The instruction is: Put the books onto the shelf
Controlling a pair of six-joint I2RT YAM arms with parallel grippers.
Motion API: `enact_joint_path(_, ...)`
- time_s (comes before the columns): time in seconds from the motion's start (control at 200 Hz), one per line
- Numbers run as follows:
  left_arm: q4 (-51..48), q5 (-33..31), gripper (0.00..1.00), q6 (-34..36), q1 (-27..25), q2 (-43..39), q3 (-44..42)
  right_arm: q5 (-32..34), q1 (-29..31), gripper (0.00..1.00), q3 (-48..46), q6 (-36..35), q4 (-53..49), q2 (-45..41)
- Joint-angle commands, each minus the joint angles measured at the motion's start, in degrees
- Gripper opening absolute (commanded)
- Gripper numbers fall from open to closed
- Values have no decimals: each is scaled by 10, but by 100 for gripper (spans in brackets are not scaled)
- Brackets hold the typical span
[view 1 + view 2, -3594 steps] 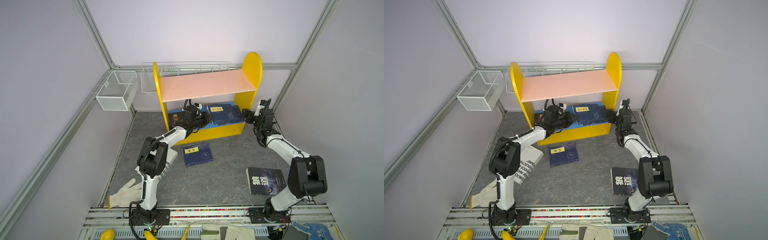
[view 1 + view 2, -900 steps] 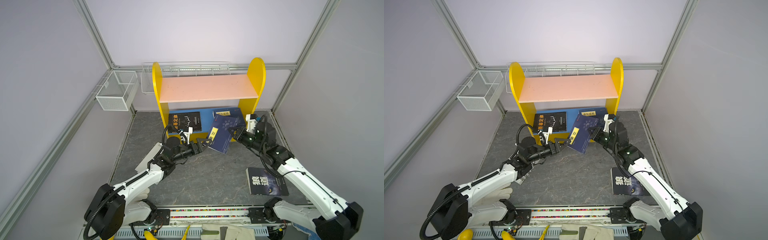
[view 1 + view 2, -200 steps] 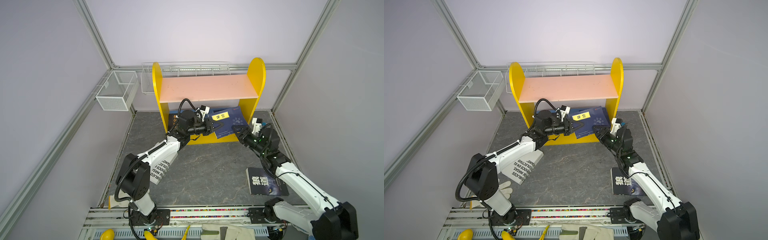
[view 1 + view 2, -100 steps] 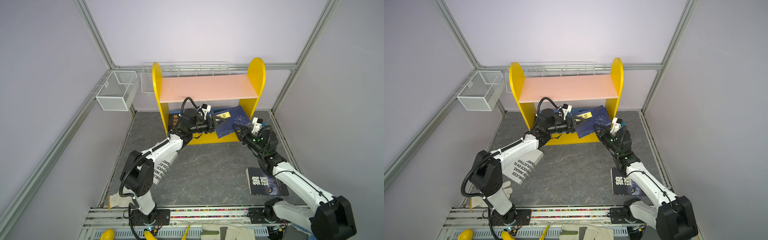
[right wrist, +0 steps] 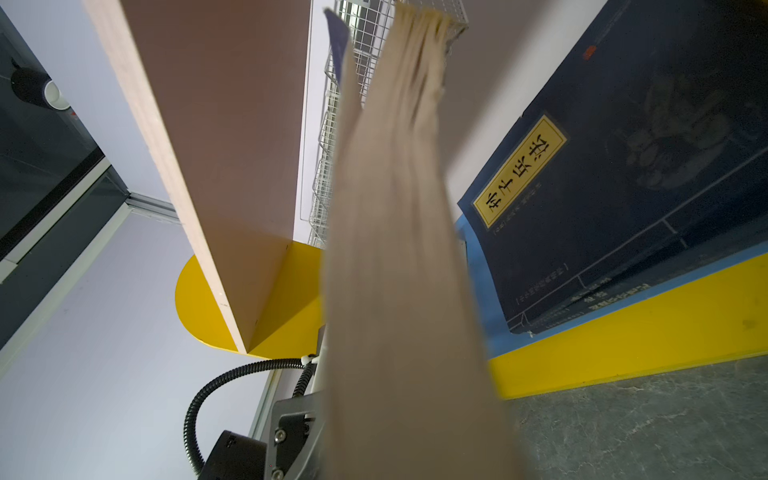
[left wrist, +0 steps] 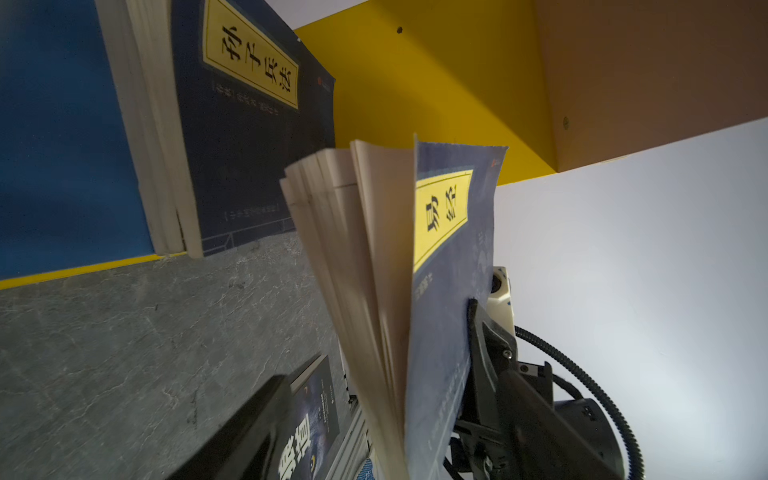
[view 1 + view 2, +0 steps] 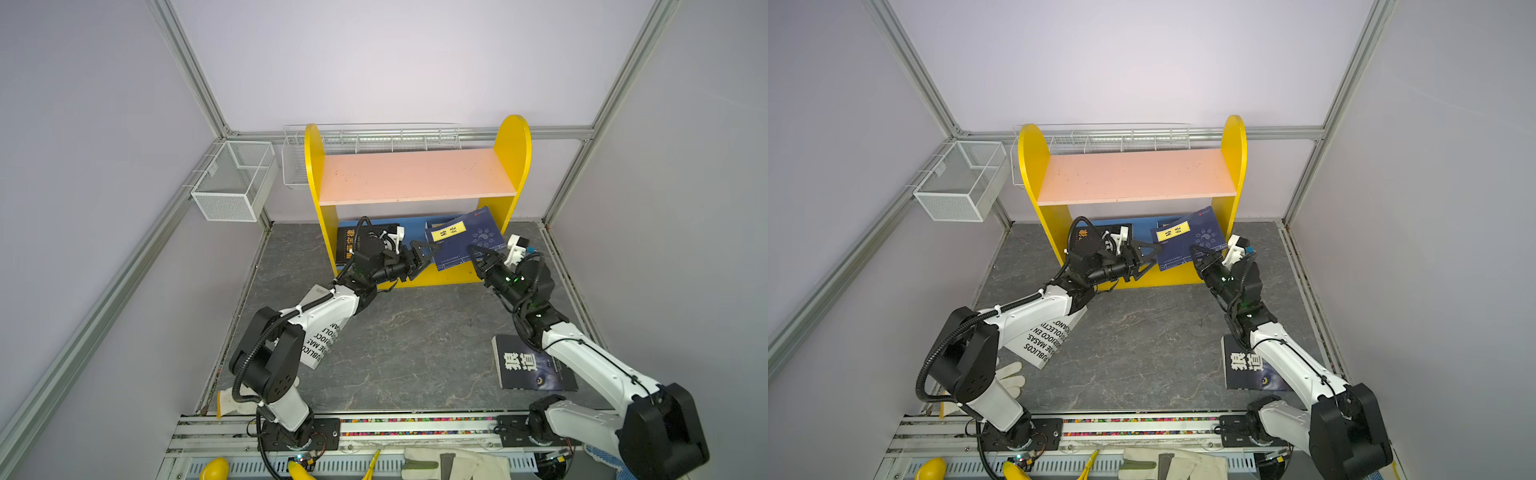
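In both top views the left gripper [image 7: 428,257] [image 7: 1152,258] is seen with its jaws spread and nothing between them. Its tips are set just beside the near left edge of a tilted navy book with a yellow label [image 7: 469,237] [image 7: 1192,239]. That book is pinched at its lower right corner by the clenched right gripper [image 7: 478,255] [image 7: 1199,253]. It is held raised over the front of the shelf [image 7: 515,141], under the pink upper board [image 7: 415,174].

Only in the left wrist view are its pages shown fanned apart beneath the cover, with a black finger [image 6: 486,345] of the right gripper pressed on that cover. Only in the wrist views is a stack of navy books [image 6: 249,137] clearly made out. It is laid flat on the blue lower board [image 6: 62,145], beyond the left gripper and beside the held book; how many are stacked cannot be told.

In the right wrist view the held book is reduced to blurred page edges directly ahead of the gripper, with a white wire basket [image 5: 318,195] behind.

A black book with an orange title [image 7: 347,245] is laid on the lower board, beside the left gripper's wrist. A large white book [image 7: 324,340] is seen on the floor beneath the left arm, well back from its gripper. A dark wolf-eye book [image 7: 528,365] is seen on the floor well behind the right gripper.
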Motion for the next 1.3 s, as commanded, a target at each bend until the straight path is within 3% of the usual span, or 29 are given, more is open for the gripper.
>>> enact_joint_path(0.0, 70, -8, 76, -44, -7, 3, 2, 8, -3, 7, -10, 29, 77, 10)
enact_joint_path(0.145, 133, -4, 54, -89, -9, 30, 11, 16, -2, 7, -20, 37, 104, 19)
enact_joint_path(0.275, 130, -3, 37, -83, -10, 46, 30, 20, -1, 7, -22, 33, 107, 26)
enact_joint_path(0.44, 48, -9, 15, -29, -9, 48, 69, 31, 0, 9, -23, 22, 102, 35)
enact_joint_path(0.59, -55, -27, 0, 50, -8, 51, 118, 32, -1, 20, -4, -8, 55, 49)
enact_joint_path(0.705, -96, -31, 0, 78, -2, 70, 155, 42, -4, 45, 26, -44, -22, 52)
enact_joint_path(0.82, -110, -29, 0, 106, 6, 100, 194, 62, -7, 62, 90, -101, -186, 48)
enact_joint_path(0.895, -169, -30, 0, 149, 8, 128, 253, 71, -8, 66, 148, -139, -300, 49)
enact_joint_path(1.02, -221, -9, 0, 179, 9, 180, 332, 94, -16, 69, 159, -171, -355, 29)
enact_joint_path(1.295, -226, -11, 0, 176, 17, 226, 359, 154, -54, 76, 174, -251, -455, -11)
